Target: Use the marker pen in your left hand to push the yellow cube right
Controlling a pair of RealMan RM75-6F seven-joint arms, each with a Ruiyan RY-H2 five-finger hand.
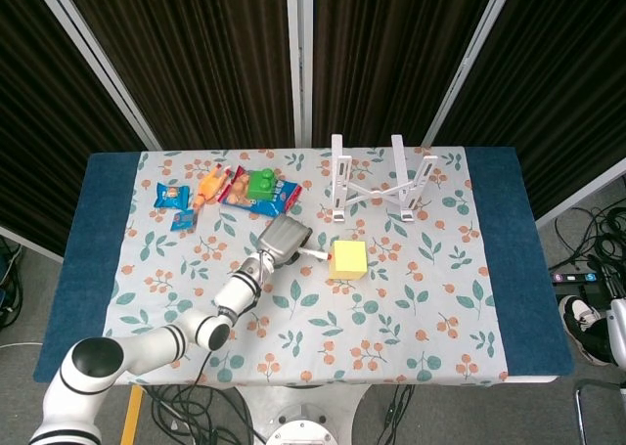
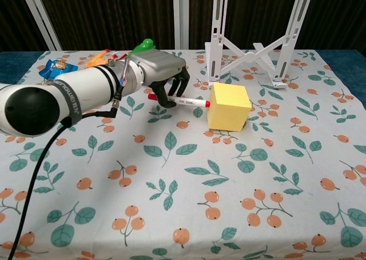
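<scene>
The yellow cube (image 1: pixel 348 259) (image 2: pixel 229 106) sits on the floral cloth, turned slightly askew, just below the white stand. My left hand (image 1: pixel 284 240) (image 2: pixel 162 71) grips a white marker pen (image 2: pixel 184 102) (image 1: pixel 315 254) with a red cap. The pen lies level and points right, its red tip touching the cube's left face. The right hand shows in neither view.
A white folding stand (image 1: pixel 380 183) (image 2: pixel 256 43) rises right behind the cube. Snack packets (image 1: pixel 174 199), an orange toy (image 1: pixel 208 186) and a green brick (image 1: pixel 261 183) lie at the back left. The blue table border (image 1: pixel 509 249) runs along the right.
</scene>
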